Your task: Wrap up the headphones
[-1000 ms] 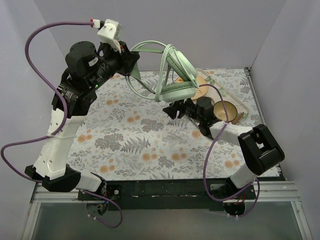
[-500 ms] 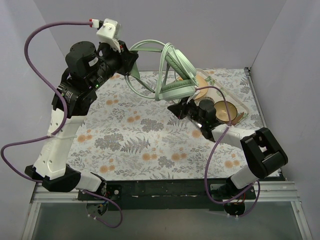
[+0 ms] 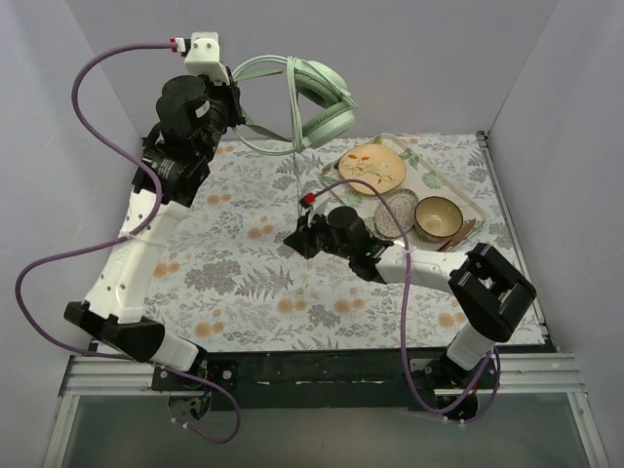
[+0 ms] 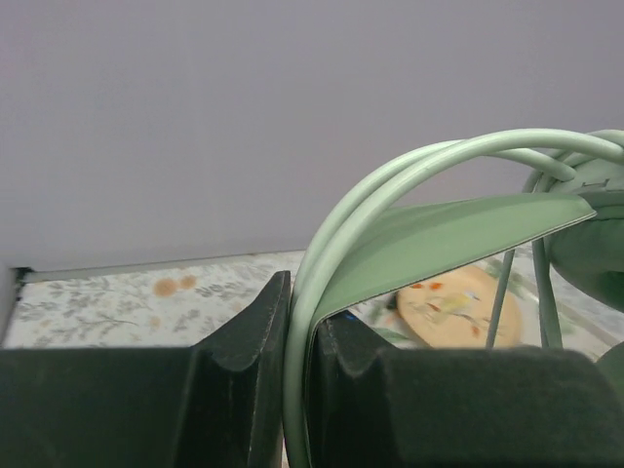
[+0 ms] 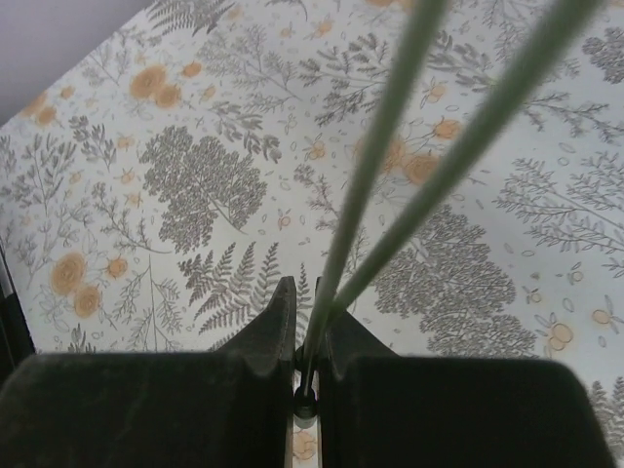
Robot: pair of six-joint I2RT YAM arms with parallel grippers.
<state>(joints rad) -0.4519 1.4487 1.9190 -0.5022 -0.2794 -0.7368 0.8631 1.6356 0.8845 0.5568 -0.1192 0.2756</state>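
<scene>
The mint-green headphones (image 3: pixel 327 100) hang high above the far side of the table, ear cups together. My left gripper (image 3: pixel 234 99) is shut on their thin wire headband (image 4: pixel 409 171), which passes between the black fingers (image 4: pixel 244 351). An ear cup (image 4: pixel 590 249) shows at that view's right edge. The thin green cable (image 3: pixel 295 161) drops straight down from the headphones to my right gripper (image 3: pixel 296 237), low over the middle of the floral table. That gripper (image 5: pixel 307 297) is shut on the cable, and two strands of cable (image 5: pixel 375 166) run up from its jaws.
A white tray (image 3: pixel 472 198) at the back right holds an orange-patterned plate (image 3: pixel 373 167), a small patterned dish (image 3: pixel 398 212) and a bowl (image 3: pixel 438 215). Purple robot cables (image 3: pixel 58 258) loop beside the left arm and over the right arm. Grey walls enclose three sides.
The left arm has slightly lowered the headphones and swung them back and left. The right gripper went from open under the ear cups to shut on the cable, and moved left and nearer.
</scene>
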